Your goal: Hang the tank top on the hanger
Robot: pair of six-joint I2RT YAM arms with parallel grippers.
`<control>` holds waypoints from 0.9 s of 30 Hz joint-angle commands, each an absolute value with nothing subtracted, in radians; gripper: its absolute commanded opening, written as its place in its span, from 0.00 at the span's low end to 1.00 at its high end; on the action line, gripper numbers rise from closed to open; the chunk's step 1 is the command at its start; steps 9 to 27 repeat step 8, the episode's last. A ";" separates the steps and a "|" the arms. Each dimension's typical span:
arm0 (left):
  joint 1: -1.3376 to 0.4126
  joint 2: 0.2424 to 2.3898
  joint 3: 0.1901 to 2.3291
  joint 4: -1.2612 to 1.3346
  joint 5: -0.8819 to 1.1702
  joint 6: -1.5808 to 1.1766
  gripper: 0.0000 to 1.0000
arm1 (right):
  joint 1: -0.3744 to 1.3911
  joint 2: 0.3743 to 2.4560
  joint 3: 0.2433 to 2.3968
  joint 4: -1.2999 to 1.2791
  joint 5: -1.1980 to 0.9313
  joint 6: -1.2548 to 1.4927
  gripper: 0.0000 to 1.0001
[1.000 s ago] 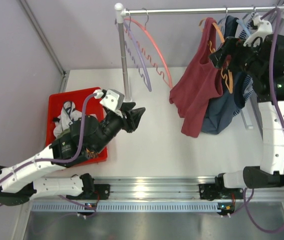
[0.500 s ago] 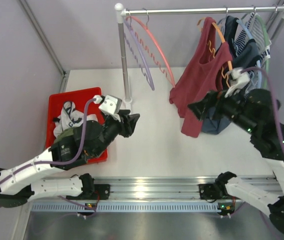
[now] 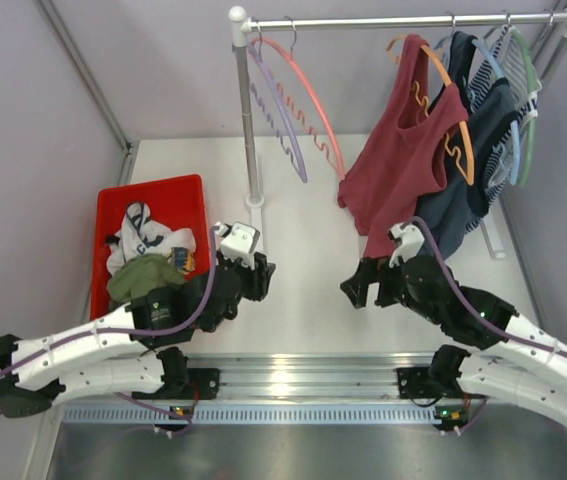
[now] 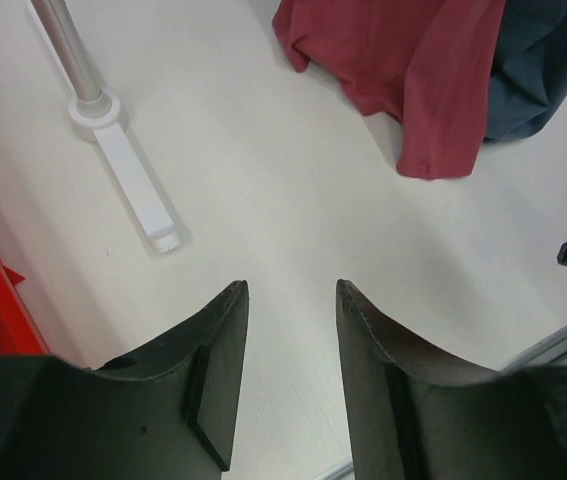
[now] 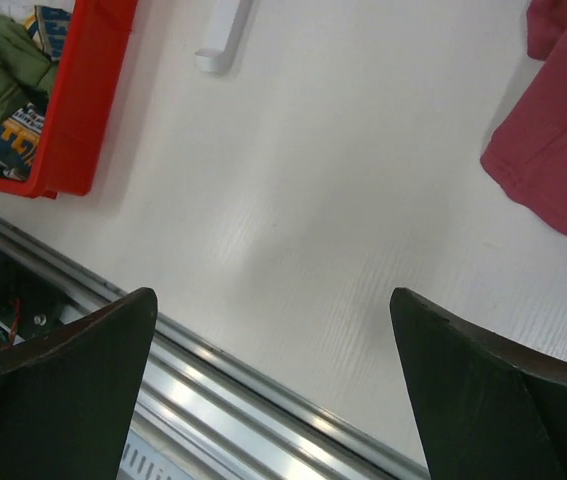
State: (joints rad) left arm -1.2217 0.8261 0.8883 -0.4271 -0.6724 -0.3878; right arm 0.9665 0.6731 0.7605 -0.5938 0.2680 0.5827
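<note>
- We see the maroon tank top point(image 3: 401, 165) hanging from the rail point(image 3: 383, 20) at the far right of the tabletop point(image 3: 308, 225), with a thin orange hanger point(image 3: 441, 70) threaded through its shoulder straps
- One orange arm of the hanger shows above the neckline and its wavy lower bar shows at the cloth's right edge
- The cloth drops down towards the left, and in the left wrist view its lower hem seems to lie on the tabletop
- Just behind it, on the same rail, hangs a dark blue-grey top point(image 3: 478, 180), touching the tank top along its right side
- Our left tool point(image 3: 260, 277) is raised over the near middle of the tabletop, well apart from the tank top; its wrist view shows a modest gap between the two fingers and nothing held
- Our right tool point(image 3: 357, 288) is held well above the tabletop near the tank top's lower hem without touching it; its wrist view shows the fingers spread wide, with only bare tabletop between them
- A pink-red hanger point(image 3: 308, 95) and a lilac hanger point(image 3: 278, 115) hang bare at the left end of the rail
- A red bin point(image 3: 153, 188) on the left holds an olive green garment point(image 3: 143, 276) and other cloth
</note>
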 commanded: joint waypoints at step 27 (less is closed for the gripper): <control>-1.220 0.825 0.836 -0.385 -0.738 -0.491 0.46 | 0.979 0.687 0.744 -0.471 0.379 0.575 1.00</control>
